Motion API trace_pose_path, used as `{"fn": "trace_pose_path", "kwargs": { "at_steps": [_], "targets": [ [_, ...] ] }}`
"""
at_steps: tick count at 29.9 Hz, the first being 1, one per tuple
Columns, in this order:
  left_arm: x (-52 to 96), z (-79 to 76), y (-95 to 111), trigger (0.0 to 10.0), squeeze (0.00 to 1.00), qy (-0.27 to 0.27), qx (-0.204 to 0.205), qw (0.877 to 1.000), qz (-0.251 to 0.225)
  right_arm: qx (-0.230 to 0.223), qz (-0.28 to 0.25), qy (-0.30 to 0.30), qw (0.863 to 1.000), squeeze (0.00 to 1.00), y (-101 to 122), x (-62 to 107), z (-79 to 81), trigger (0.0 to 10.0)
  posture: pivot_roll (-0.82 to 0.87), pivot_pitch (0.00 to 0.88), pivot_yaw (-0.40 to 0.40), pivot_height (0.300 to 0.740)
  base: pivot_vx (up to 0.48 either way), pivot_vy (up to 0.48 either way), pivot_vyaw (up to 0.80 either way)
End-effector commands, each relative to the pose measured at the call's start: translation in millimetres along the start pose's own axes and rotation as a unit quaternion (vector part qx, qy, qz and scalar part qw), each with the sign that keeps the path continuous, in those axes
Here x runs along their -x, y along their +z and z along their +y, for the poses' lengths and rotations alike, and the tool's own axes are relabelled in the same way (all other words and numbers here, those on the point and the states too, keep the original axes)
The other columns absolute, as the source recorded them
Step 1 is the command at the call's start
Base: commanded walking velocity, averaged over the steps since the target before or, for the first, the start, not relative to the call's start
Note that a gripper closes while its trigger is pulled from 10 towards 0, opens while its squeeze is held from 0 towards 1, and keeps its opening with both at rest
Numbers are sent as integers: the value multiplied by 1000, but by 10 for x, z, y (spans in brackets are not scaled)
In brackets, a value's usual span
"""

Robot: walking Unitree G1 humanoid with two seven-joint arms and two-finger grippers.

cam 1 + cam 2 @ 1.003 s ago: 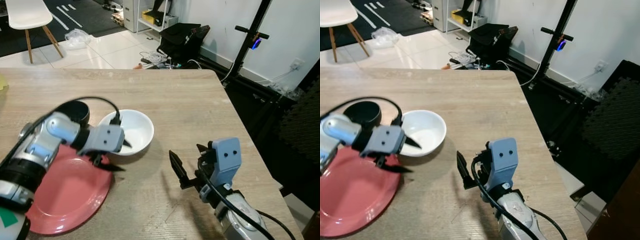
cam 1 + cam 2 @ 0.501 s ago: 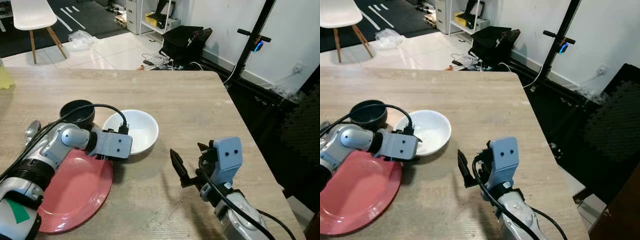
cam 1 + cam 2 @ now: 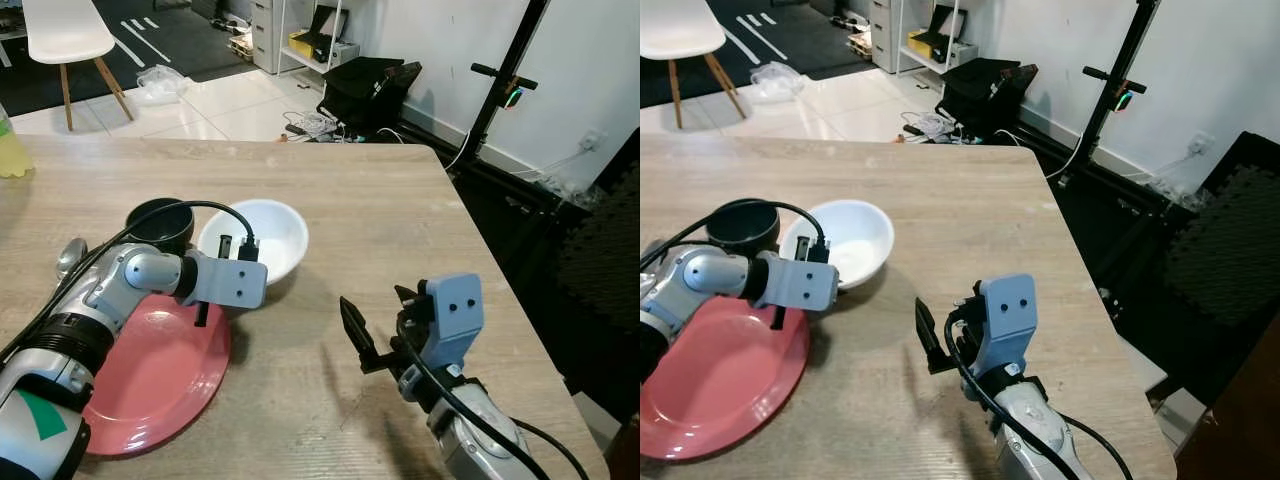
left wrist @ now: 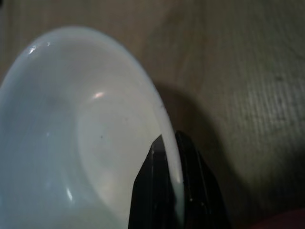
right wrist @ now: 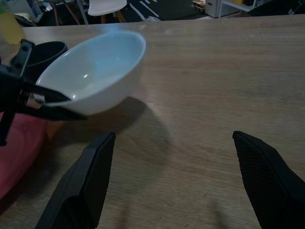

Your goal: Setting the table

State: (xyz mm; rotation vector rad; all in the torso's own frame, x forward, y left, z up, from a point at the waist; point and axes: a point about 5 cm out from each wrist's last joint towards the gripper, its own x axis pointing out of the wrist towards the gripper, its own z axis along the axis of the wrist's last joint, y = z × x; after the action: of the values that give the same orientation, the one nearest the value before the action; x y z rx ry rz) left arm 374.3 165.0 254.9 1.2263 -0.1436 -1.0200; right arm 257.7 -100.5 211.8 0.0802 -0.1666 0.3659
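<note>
A white bowl (image 3: pixel 258 235) hung tilted just above the middle of a light wooden table (image 3: pixel 370 210), lower on the side nearest the robot. The left gripper (image 5: pixel 43 104) had it by that rim: in the left wrist view one black finger (image 4: pixel 155 191) lay inside the bowl and the other outside, pinched onto the thin white edge. Seen from the right wrist, the bowl's underside hung above the wood and cast a shadow beneath it.

Just beside the bowl, on the robot's left, stood a small black bowl (image 3: pixel 160 222), upright and close enough that the two nearly touched. Nearer the robot lay a red plate (image 3: pixel 160 375), flat on the table, its far edge under the left wrist. A metal spoon (image 3: pixel 68 256) rested past the plate's left side, next to the black bowl.

The right gripper (image 3: pixel 378 330) hovered over the table's near right part, well apart from the bowl, its two fingers spread wide with nothing between them.

At the table's far left edge stood something yellow-green (image 3: pixel 12 150), too cut off to identify. Beyond the table were a tiled floor, a white chair (image 3: pixel 62 30), a black bag (image 3: pixel 365 85) and a black stand (image 3: pixel 495 100) against a white wall.
</note>
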Motion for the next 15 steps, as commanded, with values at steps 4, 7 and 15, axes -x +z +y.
{"fn": "trace_pose_path", "kwargs": {
  "at_steps": [4, 7, 15],
  "targets": [
    [33, 366, 129, 10000, 0, 173, 174, 965, -88, -3, 1, -20, 1000, 0, -35, 26, -34, 10000, 15, 152, 58, 740, 0, 0, 0],
    [151, 564, 335, 10000, 0, 300, 309, 879, -205, -2, -9, -56, 998, 0, -22, 54, -104, 10000, 10, 147, 56, 740, 0, 0, 0],
    [119, -68, 573, 10000, 0, 331, 407, 814, -250, -6, -54, -167, 984, 0, 75, 161, -278, 10000, 16, 128, 36, 740, 0, 0, 0]
  ]
}}
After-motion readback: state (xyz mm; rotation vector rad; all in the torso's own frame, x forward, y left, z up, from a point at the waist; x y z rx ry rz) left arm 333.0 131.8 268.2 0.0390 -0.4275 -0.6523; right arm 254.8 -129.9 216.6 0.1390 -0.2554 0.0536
